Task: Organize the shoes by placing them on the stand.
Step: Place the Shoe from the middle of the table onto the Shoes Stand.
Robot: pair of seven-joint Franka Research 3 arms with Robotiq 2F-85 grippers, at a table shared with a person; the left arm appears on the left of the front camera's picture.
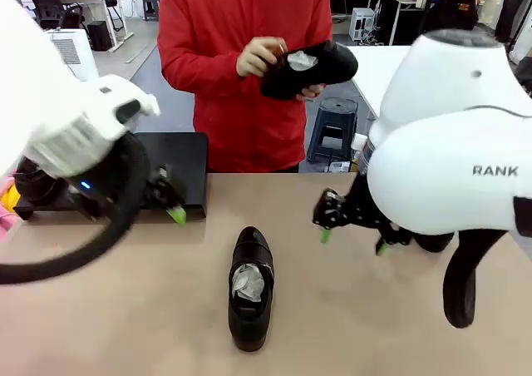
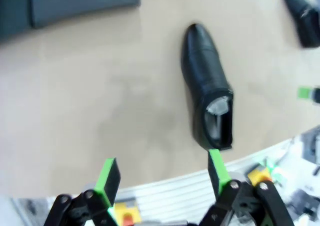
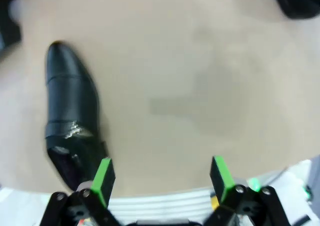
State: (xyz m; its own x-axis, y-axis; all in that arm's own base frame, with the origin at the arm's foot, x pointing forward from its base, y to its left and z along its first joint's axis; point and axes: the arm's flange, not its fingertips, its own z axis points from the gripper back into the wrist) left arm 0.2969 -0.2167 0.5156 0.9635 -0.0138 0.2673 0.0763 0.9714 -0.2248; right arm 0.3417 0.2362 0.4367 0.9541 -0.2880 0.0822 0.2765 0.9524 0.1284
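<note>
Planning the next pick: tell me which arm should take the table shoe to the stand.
Probably left. The shoe lies between both open grippers, but the stand sits on the left side, just behind the left gripper; the right gripper would have to cross over.

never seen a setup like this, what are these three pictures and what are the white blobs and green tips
The white shapes are two robot arms at a table. The front view looks across it from between them, toward a person in red. Each arm ends in a black gripper with two green-tipped fingers: the left gripper and the right gripper. The other two pictures come from cameras on the wrists, looking along those fingers. Both grippers are open and hold nothing. One black shoe lies on the table between them; both wrist views show it too. The person's hands hold a second shoe. The black stand sits at the far left, with a black shoe on its left end.
</note>
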